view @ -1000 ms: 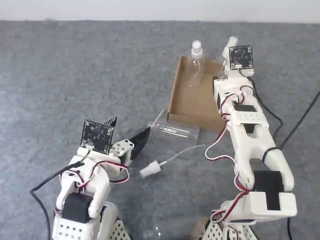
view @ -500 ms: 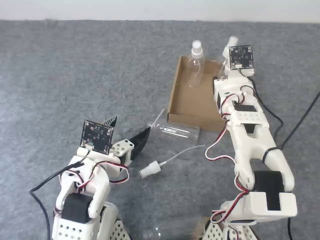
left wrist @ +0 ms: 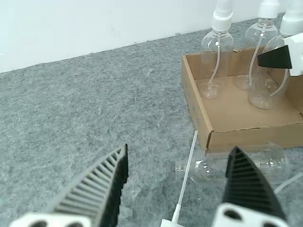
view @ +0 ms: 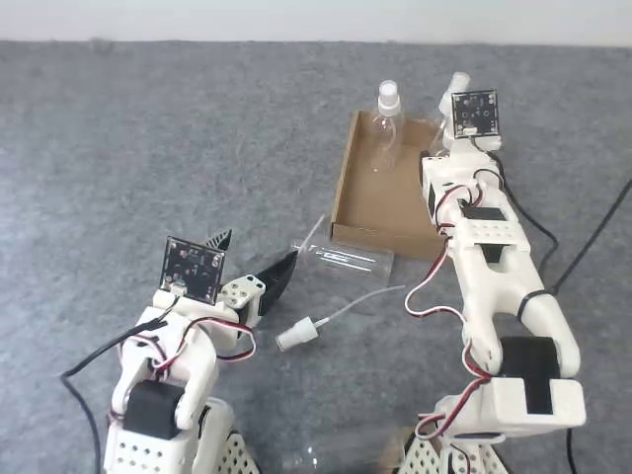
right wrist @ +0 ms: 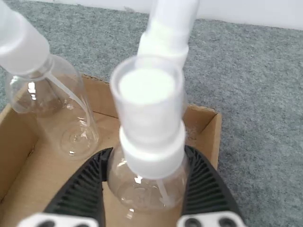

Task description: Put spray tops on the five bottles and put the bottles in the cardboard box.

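Nearest bottle point(view: 318, 461) partly beyond view's edge

My left arm point(view: 193, 363) and right arm point(view: 494, 267) are white plastic, with red-black-white wires point(view: 425, 281), black wrist boards point(view: 193, 270) and ribbed black fingers point(left wrist: 102, 187).

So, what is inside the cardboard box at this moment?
Three capped bottles stand upright in the cardboard box: a first bottle, a second bottle, and a third bottle held by the right gripper. In the high view the right arm covers part of the box.
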`<state>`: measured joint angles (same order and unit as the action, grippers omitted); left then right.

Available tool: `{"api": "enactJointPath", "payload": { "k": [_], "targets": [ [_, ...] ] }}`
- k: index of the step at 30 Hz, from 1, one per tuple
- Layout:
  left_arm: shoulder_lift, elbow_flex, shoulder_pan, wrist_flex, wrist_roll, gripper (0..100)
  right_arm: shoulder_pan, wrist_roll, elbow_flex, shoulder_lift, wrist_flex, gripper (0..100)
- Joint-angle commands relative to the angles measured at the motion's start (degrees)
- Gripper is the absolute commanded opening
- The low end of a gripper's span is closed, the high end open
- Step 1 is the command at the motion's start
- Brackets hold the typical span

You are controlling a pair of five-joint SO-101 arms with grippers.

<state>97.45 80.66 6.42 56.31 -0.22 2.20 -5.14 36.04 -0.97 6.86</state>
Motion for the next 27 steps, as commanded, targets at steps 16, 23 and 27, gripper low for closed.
{"api": "enactJointPath", "payload": {
  "k": [16, 23, 27],
  "targets": [
    [0.53, -0.22, -0.35, -1.41, 0.09, 30, 0.92, 0.09, -1.14, 1.01, 0.75, 16.5],
    [0.53, -0.22, -0.35, -1.41, 0.09, 30, 1.1, 0.18, -1.05, 5.58, 3.21, 16.7],
    [0.53, -0.22, -0.35, -1.41, 0.09, 30, 1.19, 0.18, -1.14, 8.22, 6.2, 16.7]
  ]
}}
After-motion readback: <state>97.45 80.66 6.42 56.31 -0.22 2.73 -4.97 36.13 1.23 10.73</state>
